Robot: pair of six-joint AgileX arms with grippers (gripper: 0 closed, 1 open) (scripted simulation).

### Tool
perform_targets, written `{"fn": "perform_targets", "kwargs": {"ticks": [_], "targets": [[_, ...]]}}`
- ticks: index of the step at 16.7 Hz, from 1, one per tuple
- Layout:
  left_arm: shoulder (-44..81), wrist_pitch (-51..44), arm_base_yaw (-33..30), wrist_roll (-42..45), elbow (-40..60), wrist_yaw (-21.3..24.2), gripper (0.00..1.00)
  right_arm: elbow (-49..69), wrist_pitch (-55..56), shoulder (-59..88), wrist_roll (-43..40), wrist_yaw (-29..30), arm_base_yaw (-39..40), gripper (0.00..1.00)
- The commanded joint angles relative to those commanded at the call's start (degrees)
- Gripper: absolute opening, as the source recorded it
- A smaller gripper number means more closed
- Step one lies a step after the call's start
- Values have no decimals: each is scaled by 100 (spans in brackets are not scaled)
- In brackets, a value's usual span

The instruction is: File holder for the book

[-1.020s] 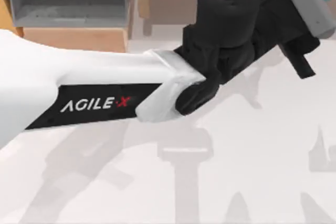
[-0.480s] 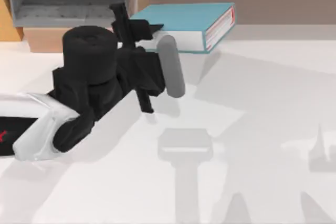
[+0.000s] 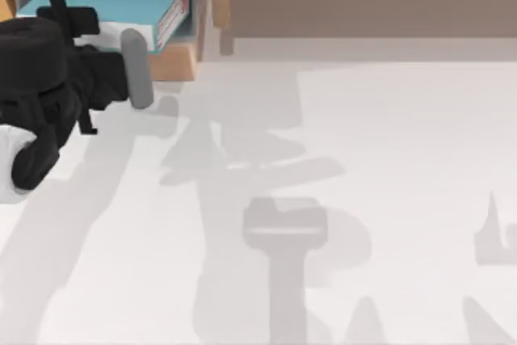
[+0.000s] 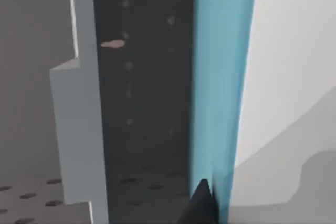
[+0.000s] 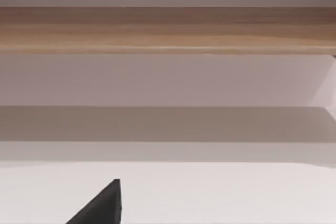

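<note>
In the upper left of the top view, the left gripper (image 3: 69, 18) held the book (image 3: 121, 2) by its edge, fingers closed on the teal cover, with the book lying inside the file holder (image 3: 174, 62), reddish marks toward the holder's right wall. The left wrist view showed a dark fingertip (image 4: 202, 205) against the teal cover (image 4: 220, 77), grey walls beside it. The step in hand looked like the final placing. The next move would call for letting go and drawing back without dragging the book out. The right gripper (image 5: 100, 205) sat parked facing the long shelf (image 5: 168, 30); I could not tell its fingers' state.
</note>
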Motion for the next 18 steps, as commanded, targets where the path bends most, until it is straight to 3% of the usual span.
{"fn": "perform_targets", "kwargs": {"ticks": [18], "targets": [[636, -69, 116, 48, 696, 95, 0, 0, 0, 0, 0, 0, 0, 100]]}}
